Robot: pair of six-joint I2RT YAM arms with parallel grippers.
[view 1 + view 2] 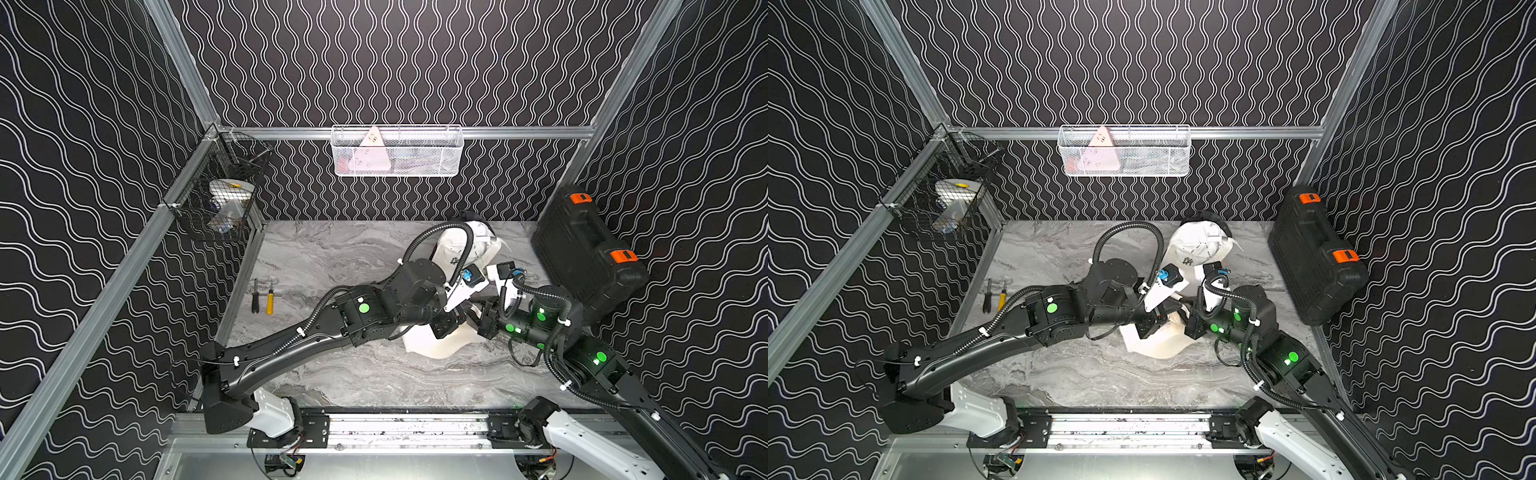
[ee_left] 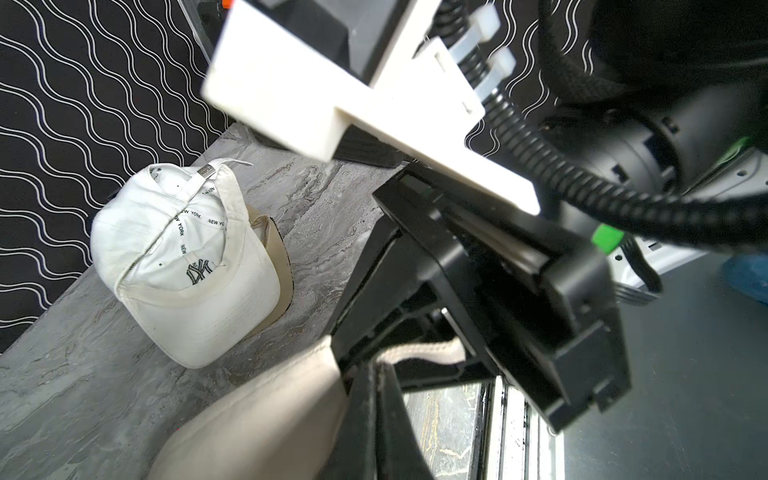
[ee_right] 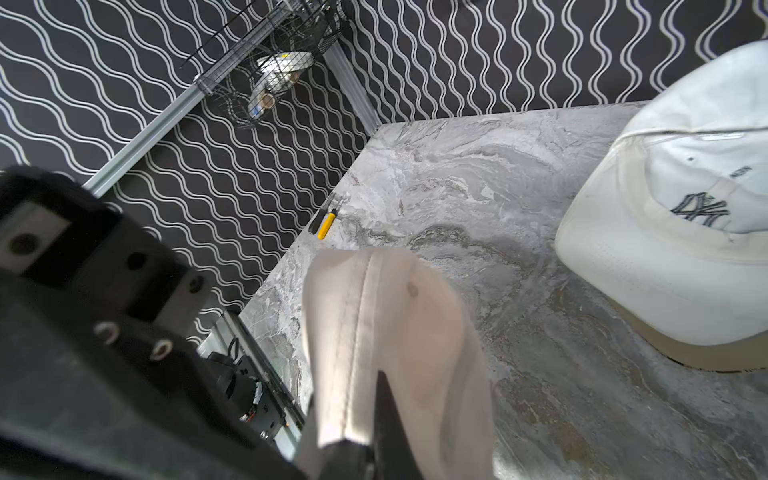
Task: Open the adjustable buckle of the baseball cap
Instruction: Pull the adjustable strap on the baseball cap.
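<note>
Left fingers (image 2: 374, 436) and right fingers (image 3: 390, 436) are both clamping shut on the cream baseball cap (image 1: 428, 347) stretching between them; its buckle is not showing, so the opening is probably only beginning.

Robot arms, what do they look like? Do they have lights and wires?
The left arm and right arm are chunky, glossy black shells on white bases. Round green lights glow on their joints. Black ribbed cable hoses loop along them, tied with white zip ties. White brackets sit near the black jaws.
</note>
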